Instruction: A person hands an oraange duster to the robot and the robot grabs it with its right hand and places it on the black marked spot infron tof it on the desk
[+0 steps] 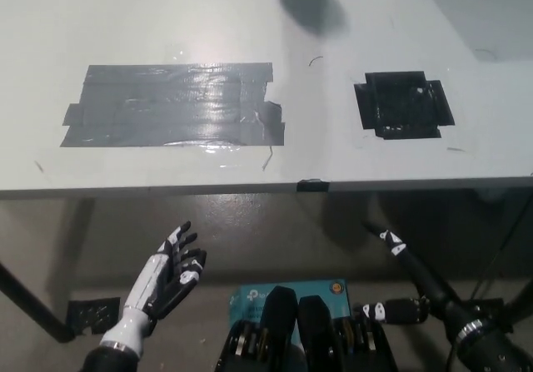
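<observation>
No orange duster shows in the head view. The black marked spot (404,105), a square of black tape, lies on the white desk (250,22) at the right. My black right hand (408,285) hangs below the desk's front edge at the lower right, fingers spread and holding nothing. My white left hand (171,276) rests low at the lower left, fingers apart and also below the desk edge. A dark shadow (310,2) falls on the desk top near the far edge.
A wide patch of grey tape (175,106) covers the desk's left half. The desk's front edge (266,187) runs across the picture above both hands. A black desk leg and foot bracket (87,315) stand at the lower left on the concrete floor.
</observation>
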{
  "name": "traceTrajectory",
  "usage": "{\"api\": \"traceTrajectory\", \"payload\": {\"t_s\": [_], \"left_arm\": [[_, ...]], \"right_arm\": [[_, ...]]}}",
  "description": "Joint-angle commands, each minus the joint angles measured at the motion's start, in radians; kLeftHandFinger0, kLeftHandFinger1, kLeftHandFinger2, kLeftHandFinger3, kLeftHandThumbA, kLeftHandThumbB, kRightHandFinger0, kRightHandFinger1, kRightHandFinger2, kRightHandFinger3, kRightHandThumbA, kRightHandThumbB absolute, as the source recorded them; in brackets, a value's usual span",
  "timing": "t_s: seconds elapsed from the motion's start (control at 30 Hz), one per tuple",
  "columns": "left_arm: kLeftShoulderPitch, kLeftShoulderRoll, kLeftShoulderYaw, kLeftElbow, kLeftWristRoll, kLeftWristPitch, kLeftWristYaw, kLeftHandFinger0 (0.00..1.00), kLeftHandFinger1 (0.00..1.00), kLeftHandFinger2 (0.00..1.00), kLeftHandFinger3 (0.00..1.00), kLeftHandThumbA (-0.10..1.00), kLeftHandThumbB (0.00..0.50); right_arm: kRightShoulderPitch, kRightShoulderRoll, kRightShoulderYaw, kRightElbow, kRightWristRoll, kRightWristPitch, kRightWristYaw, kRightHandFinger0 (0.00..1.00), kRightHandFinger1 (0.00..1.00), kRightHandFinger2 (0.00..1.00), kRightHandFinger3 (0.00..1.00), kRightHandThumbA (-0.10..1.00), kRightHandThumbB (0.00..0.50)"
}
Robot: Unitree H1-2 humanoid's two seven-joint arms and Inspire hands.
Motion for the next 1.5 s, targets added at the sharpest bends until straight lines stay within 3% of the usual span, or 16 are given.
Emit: {"api": "traceTrajectory", "payload": {"t_s": [0.0, 0.1, 0.27, 0.37, 0.4, 0.53, 0.73, 0.83, 0.93, 1.03, 1.23, 1.3, 1.47], "left_arm": [[0.048, 0.003, -0.006, -0.022, 0.002, -0.084, -0.012, 0.92, 1.0, 1.0, 1.0, 0.9, 0.139], [0.067, -0.001, -0.008, -0.025, 0.001, -0.096, -0.01, 1.0, 1.0, 1.0, 1.0, 0.95, 0.158], [0.085, -0.01, -0.008, -0.025, 0.012, -0.112, 0.005, 1.0, 1.0, 1.0, 1.0, 1.0, 0.193], [0.098, -0.012, -0.008, -0.033, 0.019, -0.104, 0.009, 1.0, 1.0, 1.0, 1.0, 1.0, 0.201], [0.1, -0.013, -0.007, -0.035, 0.018, -0.098, 0.008, 1.0, 1.0, 1.0, 1.0, 1.0, 0.217], [0.117, -0.015, -0.01, -0.034, 0.026, -0.106, 0.009, 1.0, 1.0, 1.0, 1.0, 1.0, 0.199], [0.114, -0.012, -0.012, -0.02, 0.029, -0.118, 0.005, 1.0, 1.0, 1.0, 1.0, 1.0, 0.2], [0.113, -0.012, -0.01, -0.021, 0.03, -0.11, 0.004, 1.0, 1.0, 1.0, 1.0, 1.0, 0.194], [0.111, -0.011, -0.012, -0.017, 0.035, -0.108, 0.003, 1.0, 1.0, 1.0, 1.0, 0.99, 0.189], [0.104, -0.012, -0.011, -0.014, 0.033, -0.11, 0.002, 1.0, 1.0, 1.0, 1.0, 0.98, 0.187], [0.089, -0.012, -0.011, -0.014, 0.036, -0.108, 0.002, 1.0, 1.0, 1.0, 1.0, 0.95, 0.197], [0.088, -0.013, -0.01, -0.021, 0.031, -0.094, -0.002, 1.0, 1.0, 1.0, 1.0, 0.94, 0.195], [0.078, -0.013, -0.011, -0.028, 0.038, -0.091, 0.0, 1.0, 1.0, 1.0, 1.0, 0.94, 0.198]], "right_arm": [[0.075, 0.062, -0.07, -0.073, 0.046, -0.136, -0.091, 1.0, 1.0, 1.0, 1.0, 1.0, 0.289], [0.123, 0.101, -0.112, -0.158, 0.014, -0.203, -0.16, 1.0, 1.0, 1.0, 1.0, 1.0, 0.286], [0.153, 0.143, -0.189, -0.342, -0.043, -0.253, -0.23, 1.0, 1.0, 1.0, 1.0, 0.98, 0.257], [0.144, 0.154, -0.223, -0.447, -0.051, -0.224, -0.224, 1.0, 1.0, 1.0, 1.0, 1.0, 0.269], [0.122, 0.154, -0.242, -0.5, -0.071, -0.201, -0.222, 1.0, 1.0, 1.0, 1.0, 1.0, 0.284], [0.025, 0.153, -0.297, -0.652, -0.14, -0.05, -0.192, 1.0, 1.0, 1.0, 1.0, 1.0, 0.361], [-0.148, 0.125, -0.325, -0.719, -0.241, 0.133, -0.105, 1.0, 1.0, 1.0, 1.0, 1.0, 0.351], [-0.288, 0.117, -0.315, -0.66, -0.266, 0.271, -0.054, 1.0, 1.0, 1.0, 1.0, 1.0, 0.343], [-0.417, 0.107, -0.298, -0.526, -0.264, 0.354, -0.031, 1.0, 1.0, 1.0, 1.0, 1.0, 0.33], [-0.522, 0.097, -0.281, -0.397, -0.273, 0.391, -0.008, 1.0, 1.0, 1.0, 1.0, 1.0, 0.347], [-0.714, 0.1, -0.269, -0.1, -0.265, 0.398, 0.012, 1.0, 1.0, 1.0, 1.0, 1.0, 0.359], [-0.777, 0.1, -0.261, 0.004, -0.264, 0.398, 0.019, 1.0, 1.0, 1.0, 1.0, 1.0, 0.388], [-0.907, 0.12, -0.274, 0.231, -0.239, 0.398, 0.042, 1.0, 1.0, 1.0, 1.0, 1.0, 0.367]]}}
